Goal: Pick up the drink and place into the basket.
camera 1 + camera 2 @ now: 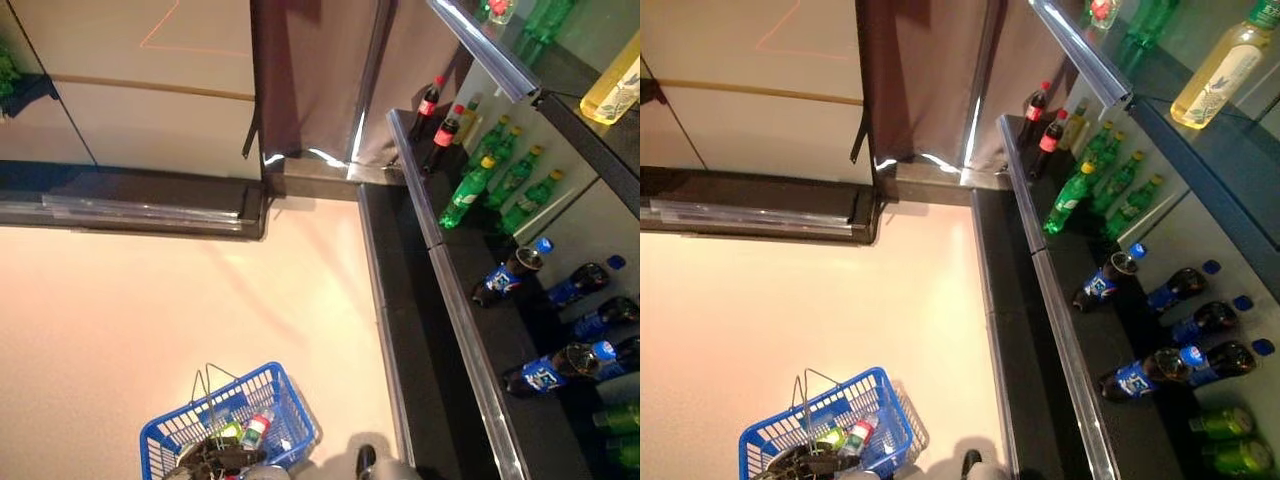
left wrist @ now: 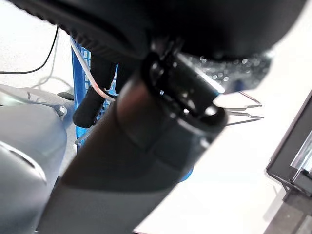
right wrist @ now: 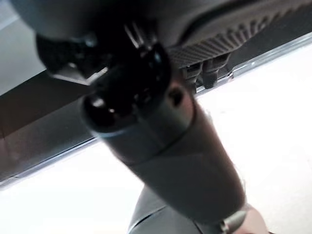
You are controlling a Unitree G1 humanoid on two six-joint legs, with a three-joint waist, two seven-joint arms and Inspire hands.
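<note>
A blue wire basket (image 1: 275, 400) hangs low over the pale floor at the bottom of the eye views. It holds a green bottle (image 1: 228, 431) and a clear bottle with a red, white and green label. My left hand (image 1: 215, 460) is at the basket's near rim, and in the left wrist view its fingers (image 2: 90, 105) curl round a thin wire handle (image 2: 80, 56). My right hand (image 3: 146, 97) shows only in its own wrist view, over the floor by a dark shelf edge, with nothing seen in it.
Dark store shelves (image 1: 440, 250) run along the right with red-capped cola bottles (image 1: 430, 100), green bottles (image 1: 470, 190), blue-labelled dark bottles (image 1: 505, 275) and a yellow bottle (image 1: 612, 90). A low dark plinth (image 1: 130, 205) borders the floor at the back.
</note>
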